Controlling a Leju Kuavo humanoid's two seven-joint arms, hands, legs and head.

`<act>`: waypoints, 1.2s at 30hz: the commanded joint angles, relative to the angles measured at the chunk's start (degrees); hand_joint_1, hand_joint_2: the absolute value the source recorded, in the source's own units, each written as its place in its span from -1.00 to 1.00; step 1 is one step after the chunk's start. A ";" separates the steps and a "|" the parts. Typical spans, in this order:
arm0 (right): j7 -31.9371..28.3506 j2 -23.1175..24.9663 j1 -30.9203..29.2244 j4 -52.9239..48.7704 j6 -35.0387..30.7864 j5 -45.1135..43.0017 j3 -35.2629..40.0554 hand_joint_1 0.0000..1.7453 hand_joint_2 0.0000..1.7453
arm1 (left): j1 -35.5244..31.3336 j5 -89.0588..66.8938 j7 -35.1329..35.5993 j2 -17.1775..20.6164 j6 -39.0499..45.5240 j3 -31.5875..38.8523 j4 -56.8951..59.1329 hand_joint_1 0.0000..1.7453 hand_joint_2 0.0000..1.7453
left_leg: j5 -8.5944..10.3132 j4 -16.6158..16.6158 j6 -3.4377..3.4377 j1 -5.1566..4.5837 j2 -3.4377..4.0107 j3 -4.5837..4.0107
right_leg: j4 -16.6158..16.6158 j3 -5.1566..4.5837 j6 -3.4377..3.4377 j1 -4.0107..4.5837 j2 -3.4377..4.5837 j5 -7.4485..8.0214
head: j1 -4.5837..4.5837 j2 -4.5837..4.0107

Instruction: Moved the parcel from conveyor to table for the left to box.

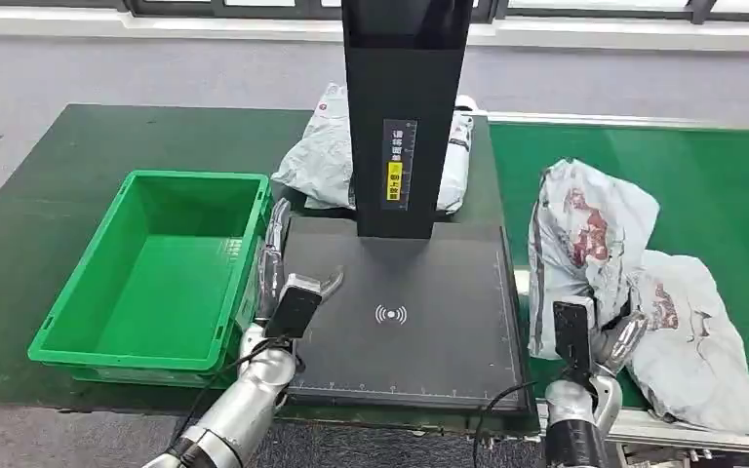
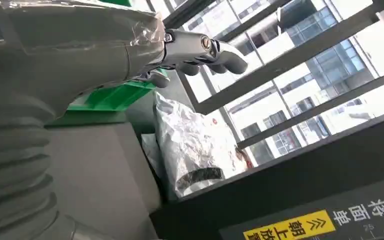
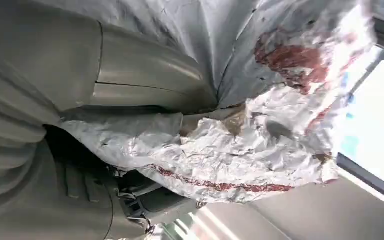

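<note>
Right hand [image 1: 612, 341] of mine squeezing a crinkly grey plastic parcel [image 1: 585, 244] lifted above the green conveyor [image 1: 722, 185], left hand [image 1: 278, 278] holding nothing, fingers apart, between the green box [image 1: 161, 268] and the flat black table [image 1: 449, 331]

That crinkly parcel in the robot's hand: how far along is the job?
Early on. The right hand grips a grey parcel, raised above the green conveyor. The black table is bare, the left hand waits open, and the green box is empty.
</note>
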 commanded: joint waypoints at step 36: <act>27.64 -3.98 -9.46 19.30 33.00 10.00 53.78 -1.00 1.00 | -7.28 3.52 0.22 -0.38 -6.83 1.35 3.40 -1.00 1.00 | 0.27 -0.20 0.19 -0.03 -0.07 0.08 | -0.20 0.06 -0.25 0.05 -0.21 0.17 | 0.00 0.00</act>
